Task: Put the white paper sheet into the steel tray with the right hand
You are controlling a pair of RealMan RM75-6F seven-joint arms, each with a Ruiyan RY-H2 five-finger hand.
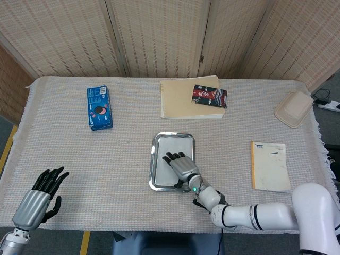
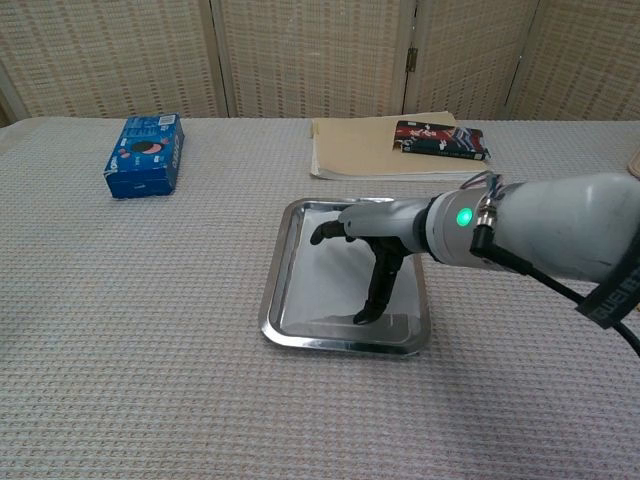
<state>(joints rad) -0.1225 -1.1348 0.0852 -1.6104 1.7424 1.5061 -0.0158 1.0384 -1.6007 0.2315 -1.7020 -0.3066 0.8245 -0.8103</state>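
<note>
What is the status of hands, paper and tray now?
Right hand over tray, thumb down on paper. Paper flat in tray. Left hand open, idle. Nothing blocking.

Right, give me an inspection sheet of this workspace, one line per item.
Surface: table under a pale woven cloth.
Job's things: white paper sheet lies inside the steel tray.
Clutter: blue snack box far left; manila folder with a dark packet on it; notebook at right; beige lidded container far right.
Robot hands: right robot hand over the tray, one finger reaching down onto the sheet; left robot hand spread near the front left edge, holding nothing.
Cables: power strip with cord off the right edge.
Surroundings: woven folding screens behind.
</note>
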